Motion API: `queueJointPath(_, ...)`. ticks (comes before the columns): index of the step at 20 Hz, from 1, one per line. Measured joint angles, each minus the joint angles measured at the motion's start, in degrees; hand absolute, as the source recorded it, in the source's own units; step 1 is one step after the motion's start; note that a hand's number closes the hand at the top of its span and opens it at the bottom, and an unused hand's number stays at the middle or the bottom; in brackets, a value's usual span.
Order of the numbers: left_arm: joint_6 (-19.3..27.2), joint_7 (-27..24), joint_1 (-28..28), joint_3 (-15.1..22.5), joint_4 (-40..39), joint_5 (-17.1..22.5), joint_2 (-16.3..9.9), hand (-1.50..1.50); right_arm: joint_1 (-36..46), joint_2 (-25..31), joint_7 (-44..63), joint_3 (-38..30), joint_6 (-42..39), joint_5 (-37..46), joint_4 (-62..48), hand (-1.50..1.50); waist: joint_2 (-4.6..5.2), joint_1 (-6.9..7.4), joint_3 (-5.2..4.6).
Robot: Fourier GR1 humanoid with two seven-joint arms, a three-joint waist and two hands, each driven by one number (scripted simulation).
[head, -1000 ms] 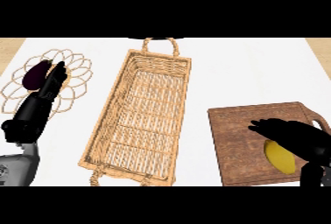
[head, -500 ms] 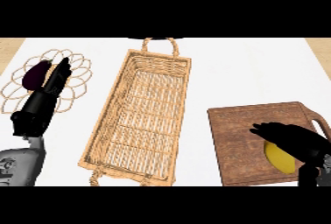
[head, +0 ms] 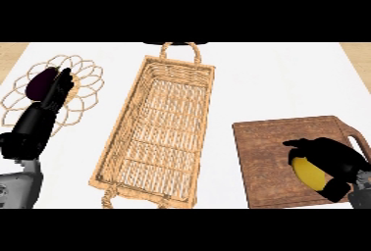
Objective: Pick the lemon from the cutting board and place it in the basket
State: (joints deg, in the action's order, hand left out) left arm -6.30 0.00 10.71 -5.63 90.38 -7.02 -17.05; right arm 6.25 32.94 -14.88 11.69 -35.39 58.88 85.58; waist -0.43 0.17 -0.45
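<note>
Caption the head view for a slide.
Right hand curled over the lemon on the cutting board, beside the basket.

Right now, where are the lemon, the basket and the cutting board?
lemon (head: 308, 172), head view, its yellow side below the right hand.
basket (head: 118, 147), head view, its left wall.
cutting board (head: 262, 147), head view, bare wood left of the lemon.

Kitchen counter: cutting board (head: 275, 157), wicker basket (head: 163, 132)

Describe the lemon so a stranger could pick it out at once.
Find the brown wooden cutting board right of the long wicker basket. On it, under the curled black right hand, lies the lemon: the only yellow thing here.
</note>
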Motion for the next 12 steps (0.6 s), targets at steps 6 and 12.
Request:
queueJointPath(6,1.0,-0.7,0.7,0.7,-1.3,-1.7,1.9,0.00,0.1,-0.2,-3.5,0.3,4.6,3.2,-1.0,1.50,-0.11,-0.11,-0.20)
queueJointPath(12,0.3,0.7,0.4,0.1,0.5,-1.5,1.7,0.00,1.2,-4.4,-0.3,-1.7,9.0,5.1,-2.1,1.50,-0.18,-0.13,-0.18)
